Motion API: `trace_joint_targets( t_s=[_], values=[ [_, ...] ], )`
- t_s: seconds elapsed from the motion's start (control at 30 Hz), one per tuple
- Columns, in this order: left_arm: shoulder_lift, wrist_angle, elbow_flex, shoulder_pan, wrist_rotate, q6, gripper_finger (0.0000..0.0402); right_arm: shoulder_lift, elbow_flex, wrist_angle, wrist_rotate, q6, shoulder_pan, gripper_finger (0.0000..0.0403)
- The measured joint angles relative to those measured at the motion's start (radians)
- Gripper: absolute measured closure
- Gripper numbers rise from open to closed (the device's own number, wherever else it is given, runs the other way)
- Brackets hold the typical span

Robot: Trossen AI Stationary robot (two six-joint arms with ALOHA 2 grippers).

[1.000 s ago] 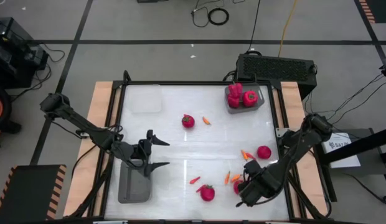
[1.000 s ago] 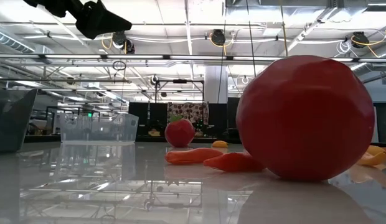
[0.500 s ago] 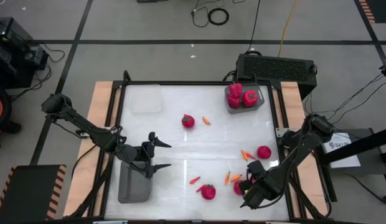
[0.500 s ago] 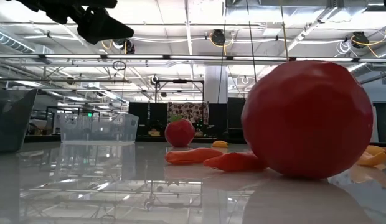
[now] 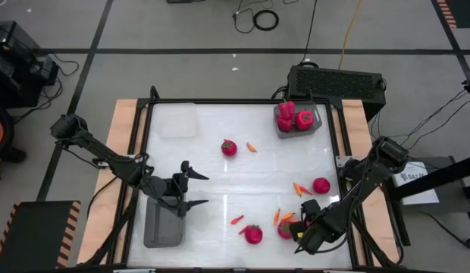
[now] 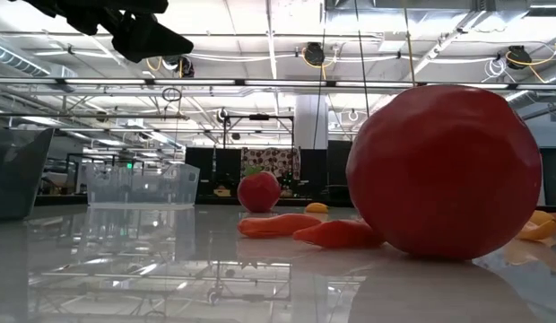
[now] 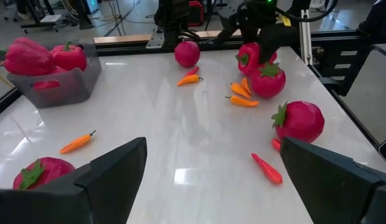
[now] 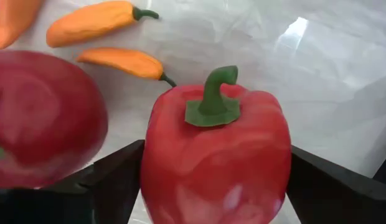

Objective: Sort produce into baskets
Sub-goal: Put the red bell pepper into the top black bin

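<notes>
My right gripper is closing on a red bell pepper with a green stem, near the table's near right corner; it also shows in the left wrist view. A round red fruit lies right beside it. More round fruits and small orange chillies lie on the table. My left gripper is open and empty above the table, beside a grey basket. A second grey basket at the far right holds red peppers. A clear basket stands at the far left. My right gripper is about to pinch the bell pepper by its two opposite sides between its two fingers. The fingers point almost straight down, the arm reaching in from the table's near right side. The pepper sits with its stem showing; whether it is clear of the table I cannot tell.
Orange chillies and a small red one lie scattered around the near right fruits. A black box stands behind the table's far right edge. Bare table lies in the middle.
My right gripper has come down around the pepper. The round red fruit beside it has been nudged slightly toward the table's left. My left gripper has kept open and moved very little.
</notes>
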Motion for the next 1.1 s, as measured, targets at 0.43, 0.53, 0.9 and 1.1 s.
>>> trace_joint_targets(
  t_s=[0.43, 0.53, 0.9, 1.1],
  values=[
    [0.000, 0.002, 0.000, 0.000, 0.000, 0.001, 0.0027, -0.046, -0.002, -0.039, 0.006, -0.052, -0.005, 0.0108],
    [0.000, 0.005, 0.000, 0.000, 0.000, 0.003, 0.0027, -0.112, -0.002, -0.105, 0.077, -0.056, -0.020, 0.0106],
    [0.000, 0.044, 0.000, 0.037, 0.000, 0.021, 0.0027, -0.330, -0.001, -0.477, 0.762, -0.115, -0.217, 0.0106],
    [0.000, 0.044, 0.000, 0.061, 0.000, 0.047, 0.0027, -0.344, -0.001, -0.586, 0.894, -0.270, -0.501, 0.0106]
  ],
)
